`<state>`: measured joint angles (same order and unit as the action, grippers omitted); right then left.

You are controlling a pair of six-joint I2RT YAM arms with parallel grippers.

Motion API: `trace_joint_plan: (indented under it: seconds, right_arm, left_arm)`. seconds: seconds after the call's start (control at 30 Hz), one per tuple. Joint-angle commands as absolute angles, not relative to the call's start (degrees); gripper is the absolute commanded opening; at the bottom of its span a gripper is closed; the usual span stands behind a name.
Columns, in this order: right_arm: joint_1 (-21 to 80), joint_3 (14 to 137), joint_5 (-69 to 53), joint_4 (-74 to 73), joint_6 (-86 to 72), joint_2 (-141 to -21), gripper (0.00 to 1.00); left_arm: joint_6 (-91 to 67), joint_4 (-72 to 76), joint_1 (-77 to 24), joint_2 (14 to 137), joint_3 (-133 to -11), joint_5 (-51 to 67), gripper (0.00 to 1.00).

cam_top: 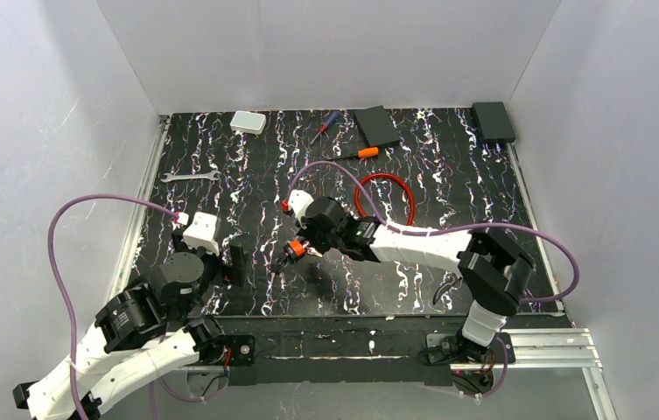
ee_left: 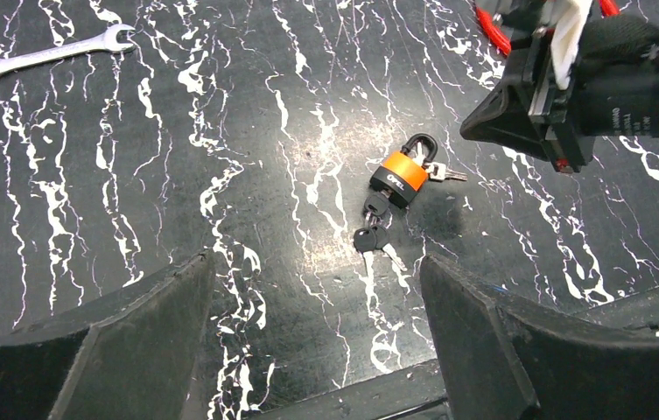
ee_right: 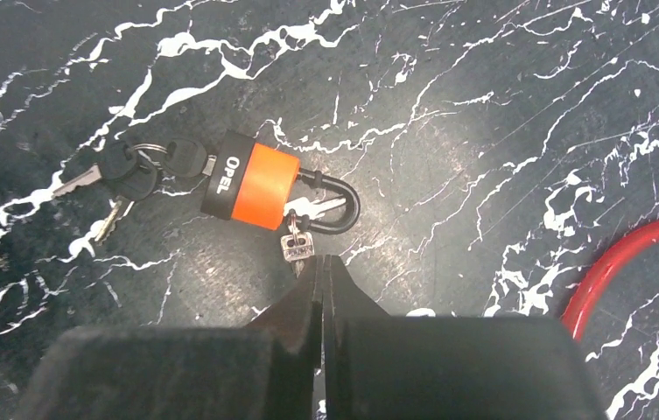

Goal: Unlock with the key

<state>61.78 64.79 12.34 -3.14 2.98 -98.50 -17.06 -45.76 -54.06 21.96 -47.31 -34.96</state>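
Note:
A padlock [ee_right: 255, 184] with an orange body and black shackle lies flat on the black marbled table [cam_top: 448, 175]; it also shows as the padlock [ee_left: 400, 175] and the padlock [cam_top: 293, 251]. A black-headed key [ee_right: 187, 157] sticks in its base, with more black-headed keys [ee_right: 126, 171] on a ring beside it. A small silver key [ee_right: 297, 245] lies by the shackle. My right gripper [ee_right: 322, 261] is shut, its tips above that silver key's end, not touching it. My left gripper [ee_left: 317, 260] stands open and empty, short of the key bunch [ee_left: 371, 238].
A silver wrench [cam_top: 190, 177] lies at the left, a red cable loop [cam_top: 387, 197] right of the padlock. At the back are an orange-handled screwdriver [cam_top: 358, 153], a small screwdriver [cam_top: 324, 127], a white box [cam_top: 248, 122] and two black boxes [cam_top: 376, 125].

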Motion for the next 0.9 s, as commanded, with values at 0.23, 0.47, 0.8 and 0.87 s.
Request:
trace_joint_plan:
  seconds: [0.23,0.47,0.8,0.87]
  right_arm:
    - [61.9,63.6,14.9,-6.8,-7.0,-90.7,0.21]
    - [61.9,57.9,24.2,-14.6,-20.7,-82.1,0.75]
    - [61.3,45.8,32.8,-27.4,-30.6,-57.6,0.98]
    - [61.2,45.3,33.0,-29.1,-30.5,-53.8,0.98]
  left_arm:
    - [-13.1,-38.7,-53.7,32.7,-44.0,-24.1,0.95]
    - [-0.8,-29.0,-53.4,50.3,-45.6,-18.7,0.98]
    - [11.8,-21.7,-45.7,73.1,-48.1,-0.4,0.98]
    - [12.6,-20.4,-43.7,74.6,-47.6,0.0,0.98]
